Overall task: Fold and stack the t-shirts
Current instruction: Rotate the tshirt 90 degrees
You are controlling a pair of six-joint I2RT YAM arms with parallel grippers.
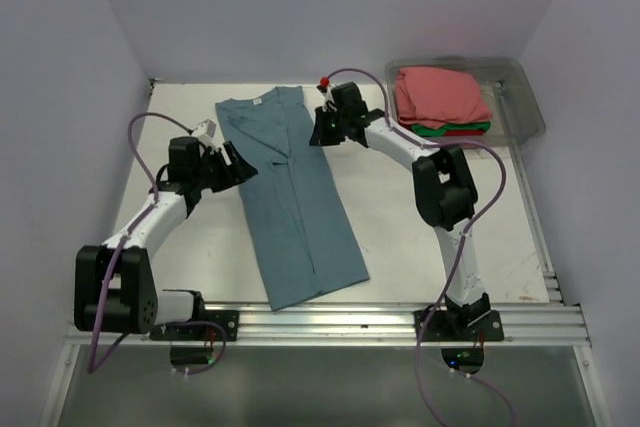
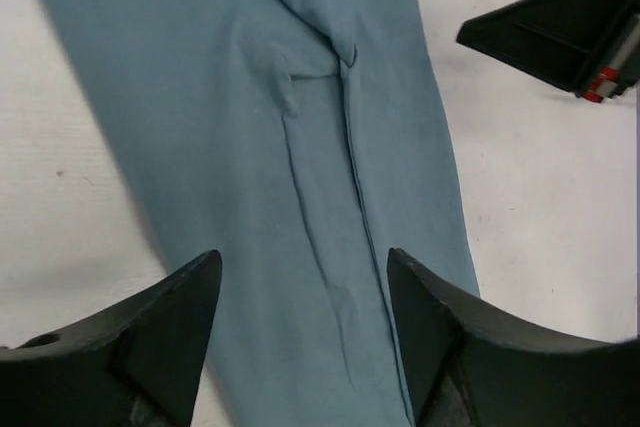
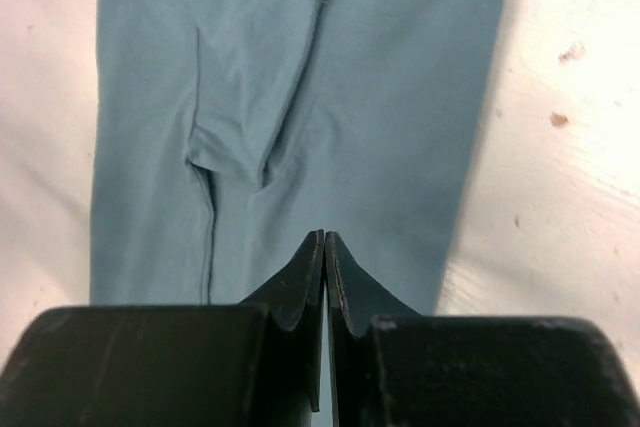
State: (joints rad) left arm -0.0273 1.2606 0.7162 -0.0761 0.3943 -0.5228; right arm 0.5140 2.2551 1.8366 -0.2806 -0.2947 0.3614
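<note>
The slate-blue t-shirt (image 1: 295, 197) lies on the white table, folded lengthwise into a long strip with its collar at the far end. It also shows in the left wrist view (image 2: 250, 97) and the right wrist view (image 3: 380, 67). My left gripper (image 1: 240, 169) is open and empty just over the shirt's left edge, jaws wide above the cloth (image 2: 300, 257). My right gripper (image 1: 316, 132) is shut at the shirt's upper right edge, tips together above the cloth (image 3: 324, 235). The salmon-pink tee (image 1: 440, 95) lies folded on the green tee (image 1: 432, 129) and the red tee (image 1: 470, 131).
A clear plastic bin (image 1: 525, 97) at the back right holds the folded stack. White walls close in the table on the left, back and right. A metal rail (image 1: 330, 322) runs along the near edge by the arm bases.
</note>
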